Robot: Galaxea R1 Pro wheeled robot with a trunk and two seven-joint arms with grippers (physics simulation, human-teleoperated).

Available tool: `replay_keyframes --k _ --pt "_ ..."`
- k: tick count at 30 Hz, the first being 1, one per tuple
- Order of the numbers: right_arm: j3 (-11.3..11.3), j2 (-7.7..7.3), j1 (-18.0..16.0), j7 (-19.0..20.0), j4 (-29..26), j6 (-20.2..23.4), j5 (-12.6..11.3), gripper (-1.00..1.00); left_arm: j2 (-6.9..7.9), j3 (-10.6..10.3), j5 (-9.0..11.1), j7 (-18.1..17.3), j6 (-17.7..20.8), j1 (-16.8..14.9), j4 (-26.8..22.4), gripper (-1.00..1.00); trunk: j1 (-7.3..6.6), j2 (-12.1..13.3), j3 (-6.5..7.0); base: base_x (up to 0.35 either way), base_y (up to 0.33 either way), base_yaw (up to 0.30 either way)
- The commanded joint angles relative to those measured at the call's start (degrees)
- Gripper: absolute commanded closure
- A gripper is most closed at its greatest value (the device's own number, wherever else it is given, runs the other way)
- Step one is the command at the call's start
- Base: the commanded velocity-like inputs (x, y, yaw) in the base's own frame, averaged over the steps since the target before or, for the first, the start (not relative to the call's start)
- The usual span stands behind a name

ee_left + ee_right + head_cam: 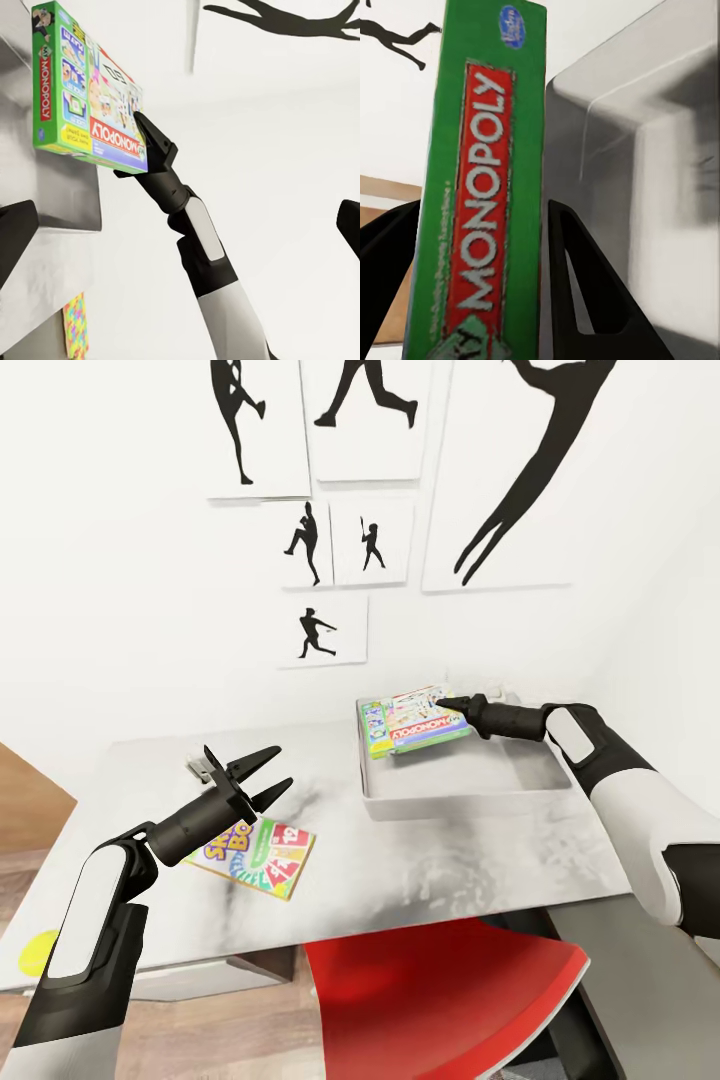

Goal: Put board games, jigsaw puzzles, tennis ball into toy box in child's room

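White walls with black baseball silhouettes [330,490] back the pale table [450,870]. Over the far-left corner of the toy box [465,785], the right gripper [447,706] clamps the Monopoly box [412,722]. Spread wide with nothing between its fingers, the left gripper [263,775] hovers above another board game [262,853] lying flat on the table.

Layout: table, toy box, two game boxes, ball.

The toy box [470,785] sits on the table [420,880], right of centre, near the wall. The Monopoly box [412,720] is held over the toy box's far-left corner by the right gripper [447,706]. A second game box [262,857] lies on the table to the left, under the left gripper [262,775]. The ball [38,952] lies on the table's near-left corner.
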Motion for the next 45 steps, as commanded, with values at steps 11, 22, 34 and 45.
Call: replay_keyframes --k 11,22,34,45 --pt "0.2 -0.57 0.0 0.1 0.0 0.0 -0.2 1.0 0.5 -0.4 -0.7 -0.5 0.3 -0.3 0.0 -1.0 0.03 -0.1 -0.67 0.0 0.0 0.006" --pt "0.2 -0.83 0.0 0.1 0.0 -0.1 -0.2 1.0 0.64 -0.7 -0.7 -0.4 0.3 -0.4 0.0 -1.0 0.03 -0.1 -0.89 0.0 0.0 0.001" --pt "0.2 -0.83 0.0 0.1 0.0 -0.1 -0.2 1.0 0.68 -0.8 -0.7 -0.4 0.3 -0.4 0.0 -1.0 0.03 -0.1 -1.76 0.0 0.0 0.0" --pt "0.1 -0.86 -0.1 0.1 0.0 -0.1 -0.2 1.0 0.68 -0.8 -0.7 -0.4 0.3 -0.4 0.0 -1.0 0.03 -0.1 -2.75 0.0 0.0 0.0"
